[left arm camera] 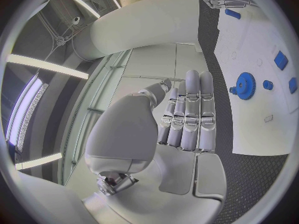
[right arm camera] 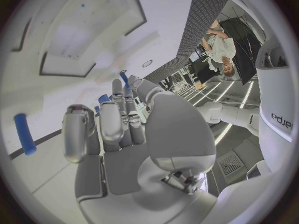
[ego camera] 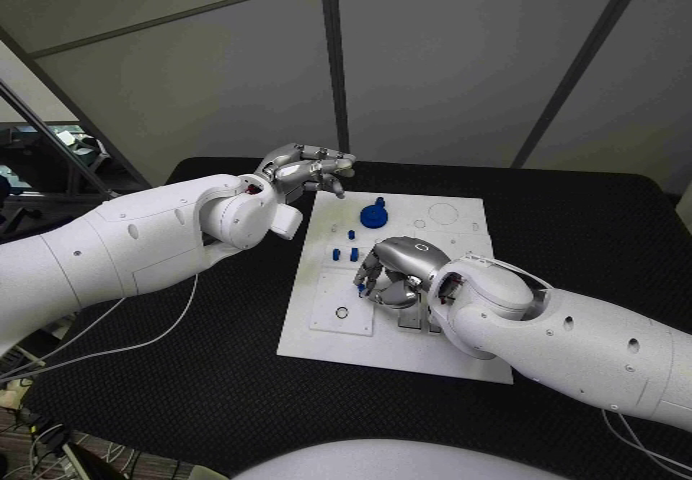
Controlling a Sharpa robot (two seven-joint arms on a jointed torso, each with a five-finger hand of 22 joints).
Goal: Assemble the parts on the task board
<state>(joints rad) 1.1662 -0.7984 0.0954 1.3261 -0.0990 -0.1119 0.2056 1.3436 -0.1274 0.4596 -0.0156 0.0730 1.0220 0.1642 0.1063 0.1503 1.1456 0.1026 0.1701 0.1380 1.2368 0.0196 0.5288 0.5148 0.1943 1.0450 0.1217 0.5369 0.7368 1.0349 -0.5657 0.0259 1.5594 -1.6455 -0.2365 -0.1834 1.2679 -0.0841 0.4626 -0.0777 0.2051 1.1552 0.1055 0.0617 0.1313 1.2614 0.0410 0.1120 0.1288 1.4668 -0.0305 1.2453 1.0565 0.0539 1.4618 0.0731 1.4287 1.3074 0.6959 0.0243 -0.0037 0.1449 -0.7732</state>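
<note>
On the black table (ego camera: 577, 215) lies the white task board (ego camera: 433, 345), over whose middle the right hand (ego camera: 392, 275) bends, whether gripping anything I cannot tell, while the left hand (ego camera: 303, 165) hovers empty beyond its far-left corner, fingers straight, near the blue gear (ego camera: 374, 213) and small blue parts (ego camera: 346, 245).

Right hand (ego camera: 392, 277) hovers over the task board (ego camera: 325, 340), left hand (ego camera: 303, 168) beside it

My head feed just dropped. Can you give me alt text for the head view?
The right silver hand hovers curled over the middle of the white task board, a small blue part at its fingertips. The left silver hand hovers off the board's far-left corner, holding nothing, near a blue gear and small blue pieces.
</note>
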